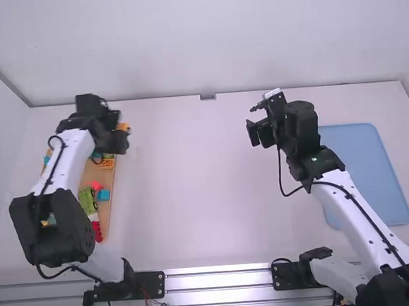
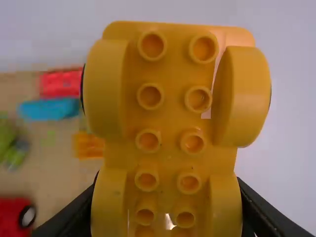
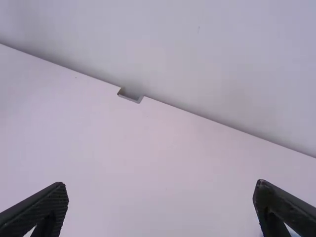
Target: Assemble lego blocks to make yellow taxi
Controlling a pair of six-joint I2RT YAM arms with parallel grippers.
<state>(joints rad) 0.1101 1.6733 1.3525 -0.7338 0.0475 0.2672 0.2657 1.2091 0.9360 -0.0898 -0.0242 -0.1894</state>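
Yellow base [image 2: 169,116]: four-wheeled, two tube rows, held, high view's ten o'clock. Red block [image 1: 97,231], blue block [image 1: 104,195], green block [image 1: 87,200]: eight o'clock.

Left arm [image 1: 69,155] showing smooth white link, bulky matte-black joint block [image 1: 51,229], rounded white lower section [image 1: 103,264]. Black cable [image 1: 52,170] looping near wrist, running along link. Right arm [image 1: 358,219] displaying long, straight white link, small dark screw holes dotting its side; black cord [image 1: 370,231] running lengthwise. Stubby black cylinder [image 1: 301,124] forming wrist, pale cap [image 1: 273,92] topping black housing beside it. Jaws showing matte-black, tapering fingers [image 3: 47,205], rounded tips.
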